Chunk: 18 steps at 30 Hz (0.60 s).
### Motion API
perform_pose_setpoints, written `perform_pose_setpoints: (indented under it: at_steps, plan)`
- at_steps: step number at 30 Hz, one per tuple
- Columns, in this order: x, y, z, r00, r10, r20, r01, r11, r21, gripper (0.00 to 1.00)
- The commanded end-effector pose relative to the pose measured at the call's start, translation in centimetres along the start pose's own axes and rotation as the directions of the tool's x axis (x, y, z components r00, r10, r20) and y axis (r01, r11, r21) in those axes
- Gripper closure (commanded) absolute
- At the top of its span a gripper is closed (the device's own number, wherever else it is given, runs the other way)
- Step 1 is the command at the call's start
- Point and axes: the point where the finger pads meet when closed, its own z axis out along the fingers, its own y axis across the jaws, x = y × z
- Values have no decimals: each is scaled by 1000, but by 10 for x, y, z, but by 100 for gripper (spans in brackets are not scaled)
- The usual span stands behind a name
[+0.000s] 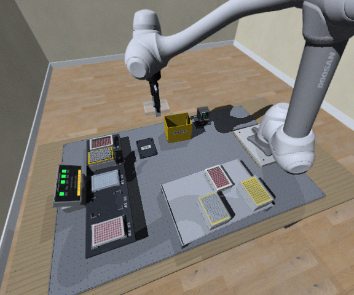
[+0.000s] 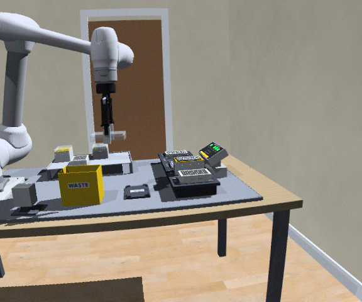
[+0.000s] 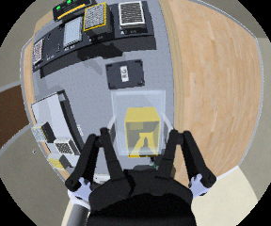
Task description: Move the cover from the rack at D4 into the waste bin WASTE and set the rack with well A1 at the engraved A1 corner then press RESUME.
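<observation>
My gripper (image 1: 157, 109) hangs high above the table and is shut on the clear cover (image 1: 153, 108), which it holds level by its middle. It also shows in the side view (image 2: 107, 135). The yellow WASTE bin (image 1: 177, 127) stands upright on the grey base plate, open at the top. In the wrist view the bin (image 3: 142, 131) shows through the cover (image 3: 138, 120), right below it and between my fingers. The yellow-framed tip rack at D4 (image 1: 100, 155) sits on the black deck with no cover on it; its tips show. I cannot tell whether it sits flat.
The deck also carries a pink item at D5 (image 1: 101, 141), a plate at D3 (image 1: 105, 180) and a pink plate at D1 (image 1: 107, 230). The black regrip nest (image 1: 146, 149), the RESUME key box (image 1: 201, 115) and the panel (image 1: 69, 185) stand nearby. A raised platform holds three racks (image 1: 218, 177).
</observation>
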Motion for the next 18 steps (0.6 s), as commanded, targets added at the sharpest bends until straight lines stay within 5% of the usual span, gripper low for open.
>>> perform_pose_setpoints:
  at_steps: [1,18]
  plan:
    - [-18,2,-6,1000,7,-13,-7,1000,3,100]
    - [-92,8,-5,1000,7,-13,-7,1000,3,100]
